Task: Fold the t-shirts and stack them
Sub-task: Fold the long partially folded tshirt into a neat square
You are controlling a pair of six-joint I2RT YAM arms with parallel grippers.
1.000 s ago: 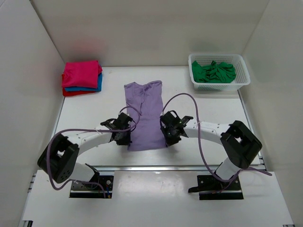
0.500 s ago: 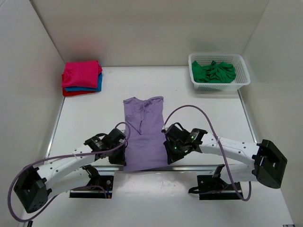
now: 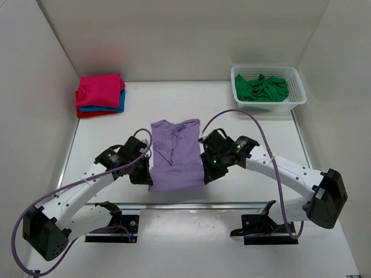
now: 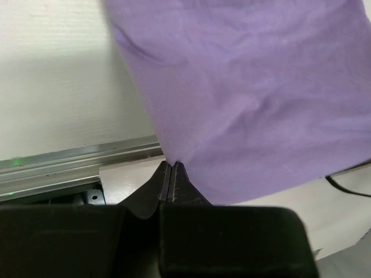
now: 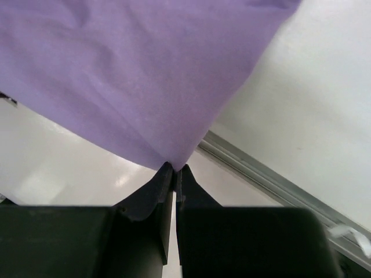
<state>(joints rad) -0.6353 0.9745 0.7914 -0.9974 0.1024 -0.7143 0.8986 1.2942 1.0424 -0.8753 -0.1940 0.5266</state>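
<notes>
The lilac purple t-shirt (image 3: 175,152) lies lengthwise in the middle of the table, collar end away from me. My left gripper (image 3: 147,179) is shut on its near left corner (image 4: 171,163). My right gripper (image 3: 206,177) is shut on its near right corner (image 5: 174,167). Both hold the near hem lifted above the table's front edge. A folded stack sits at the far left: magenta pink tee (image 3: 99,91) on top, blue tee (image 3: 120,102) under it, red tee (image 3: 93,113) at the bottom. The green tee (image 3: 262,88) lies crumpled in the basket.
The white lattice basket (image 3: 269,105) stands at the far right. A metal rail (image 3: 232,205) runs along the table's front edge. White walls close in the left, back and right sides.
Both grippers, still shut on the purple shirt's near corners, first pulled the hem toward me past the front edge, then lifted it up and back over the table.
</notes>
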